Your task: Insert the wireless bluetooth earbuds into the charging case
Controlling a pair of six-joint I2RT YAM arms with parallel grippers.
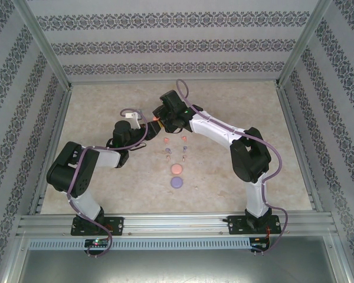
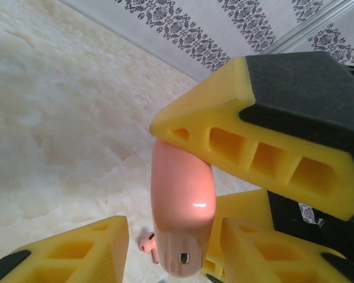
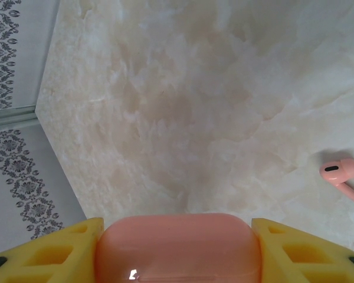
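A closed salmon-pink charging case (image 3: 177,250) sits between the yellow fingers of my right gripper (image 3: 177,227), which is shut on it above the table. In the left wrist view the case (image 2: 183,200) hangs port-down between my left gripper's (image 2: 176,236) own fingers. The right-hand finger (image 2: 265,253) is almost against it, while a gap remains at the left-hand finger (image 2: 76,253). A salmon earbud (image 2: 147,243) lies on the table below, and another is at the right of the right wrist view. From above, both grippers meet at the case (image 1: 156,121).
Several tiny earbuds (image 1: 167,140) lie in two columns on the marble table (image 1: 242,100) on my side of the grippers. Nearer me are a salmon round case (image 1: 177,169) and a purple one (image 1: 177,182). Wallpapered walls and metal frame posts (image 1: 44,41) enclose the table.
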